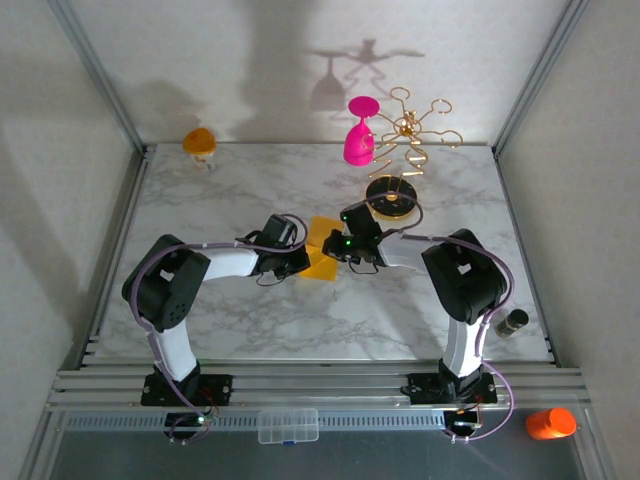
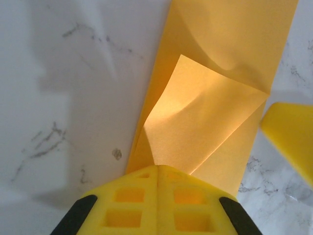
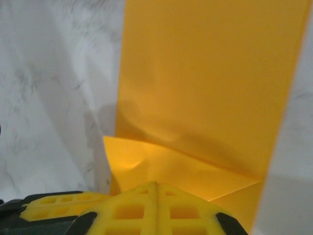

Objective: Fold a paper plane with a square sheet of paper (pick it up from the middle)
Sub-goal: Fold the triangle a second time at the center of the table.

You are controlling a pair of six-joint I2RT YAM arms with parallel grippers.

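Mid-frame, we see the square sheet of paper (image 1: pixel 322 252) as a folded orange strip, one corner turned in. Closed at opposite edges sit the left gripper (image 2: pixel 157 170) and right gripper (image 3: pixel 157 186), grip unclear; bare table (image 1: pixel 240 325) lies lower left.

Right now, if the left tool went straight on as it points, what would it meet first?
The left tool, shut, would meet the folded flap of the square sheet of paper straight away; whether they touch now is unclear.

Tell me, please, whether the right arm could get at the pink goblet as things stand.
Probably yes: the goblet hangs on the rack just beyond the right gripper, little in between; its shut jaws, at the paper, would have to open.
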